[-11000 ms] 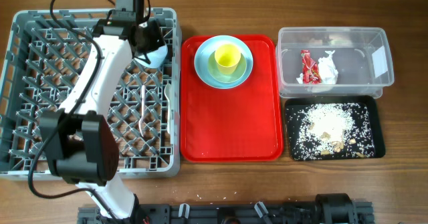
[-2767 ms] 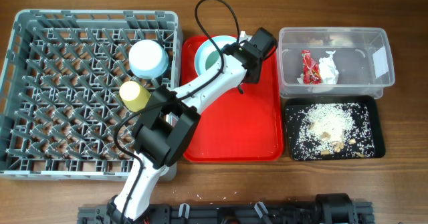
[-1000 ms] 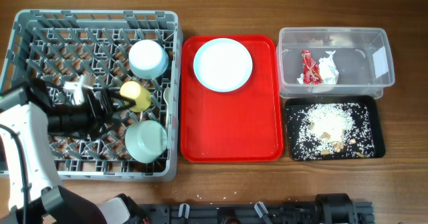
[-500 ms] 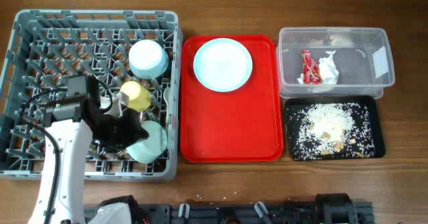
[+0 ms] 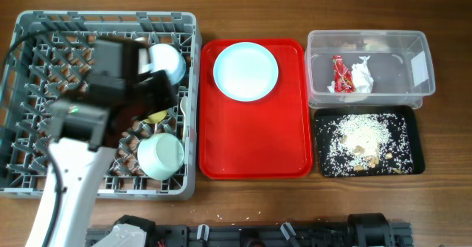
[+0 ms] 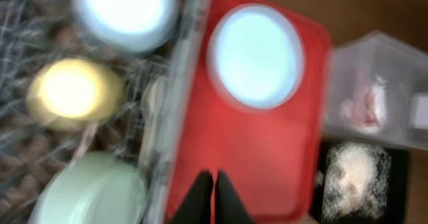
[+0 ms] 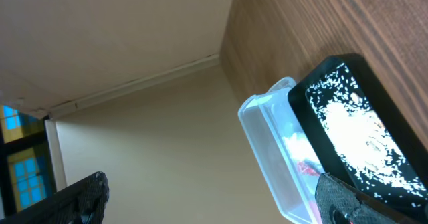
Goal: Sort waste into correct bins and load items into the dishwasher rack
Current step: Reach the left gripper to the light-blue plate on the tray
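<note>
Pale blue round plate (image 5: 245,71) lies flat on the large red tray (image 5: 254,144), beside the grey plastic rack (image 5: 184,22). Left wrist view, blurred: the left gripper (image 6: 214,194) is closed, holding nothing, above that rack. Right wrist view: the right gripper (image 7: 210,184) stands wide apart, empty.

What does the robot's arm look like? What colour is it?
The left arm has smooth white tube-shaped parts joined by chunky black and dark grey blocks, with a thin black cable looping off it. The left gripper has two slim black fingers that taper to points. The right gripper's fingers look black too.
</note>
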`<move>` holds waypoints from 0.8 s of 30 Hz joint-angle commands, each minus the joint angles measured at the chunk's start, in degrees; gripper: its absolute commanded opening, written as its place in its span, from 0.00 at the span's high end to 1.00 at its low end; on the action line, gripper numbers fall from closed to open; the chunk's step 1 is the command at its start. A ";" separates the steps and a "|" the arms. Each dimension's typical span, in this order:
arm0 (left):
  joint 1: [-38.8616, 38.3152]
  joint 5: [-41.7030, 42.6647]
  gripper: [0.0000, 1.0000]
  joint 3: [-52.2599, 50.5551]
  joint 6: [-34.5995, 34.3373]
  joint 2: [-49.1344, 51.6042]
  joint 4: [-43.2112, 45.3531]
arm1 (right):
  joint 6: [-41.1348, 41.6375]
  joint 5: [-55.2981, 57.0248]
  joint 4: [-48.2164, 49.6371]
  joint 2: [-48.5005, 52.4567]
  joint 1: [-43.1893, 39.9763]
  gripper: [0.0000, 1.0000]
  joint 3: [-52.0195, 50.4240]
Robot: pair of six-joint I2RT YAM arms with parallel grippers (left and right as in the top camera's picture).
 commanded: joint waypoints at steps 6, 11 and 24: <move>-19.08 -10.60 0.96 0.28 -0.33 32.63 36.61 | 0.39 0.81 0.13 0.31 -0.02 0.00 0.13; -19.41 -3.06 0.96 0.28 -0.33 46.73 38.84 | 0.39 0.81 0.13 0.33 -0.02 0.00 0.13; -26.23 -0.04 0.80 0.28 0.85 35.21 24.22 | 0.37 0.81 0.13 0.33 -0.02 0.00 0.13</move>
